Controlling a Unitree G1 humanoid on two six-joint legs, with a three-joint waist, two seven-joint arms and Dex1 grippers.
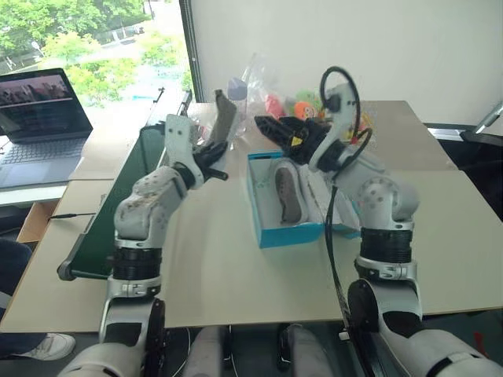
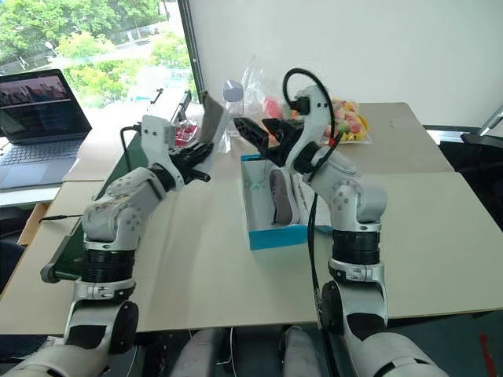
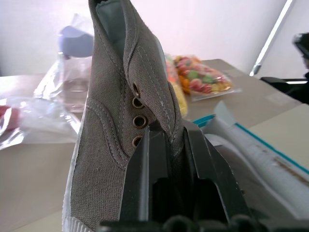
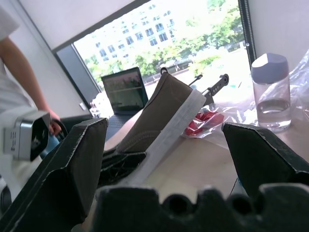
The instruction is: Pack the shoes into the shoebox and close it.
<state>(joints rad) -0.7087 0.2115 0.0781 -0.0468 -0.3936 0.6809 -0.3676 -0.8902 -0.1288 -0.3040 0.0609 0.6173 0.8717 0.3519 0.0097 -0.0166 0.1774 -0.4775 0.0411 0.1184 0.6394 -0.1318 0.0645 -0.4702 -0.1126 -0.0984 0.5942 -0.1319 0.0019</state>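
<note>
My left gripper (image 1: 215,151) is shut on one grey-brown shoe (image 1: 224,118) and holds it upright in the air, left of the shoebox. In the left wrist view its fingers (image 3: 145,169) pinch the shoe's eyelet side (image 3: 111,159). The turquoise shoebox (image 1: 291,233) lies open on the table, its white-lined lid (image 1: 339,206) folded out to the right. The other shoe (image 1: 289,192) lies inside it. My right gripper (image 1: 273,130) hangs open above the box's far end, pointing at the held shoe (image 4: 159,108), nothing between its fingers (image 4: 72,169).
Clear bags of colourful toys (image 1: 302,106) and a clear bottle (image 4: 270,92) sit at the table's back. A long dark green rail (image 1: 110,220) runs along the left edge. A laptop (image 1: 39,118) stands on a side table at the left, beside a person (image 4: 14,77).
</note>
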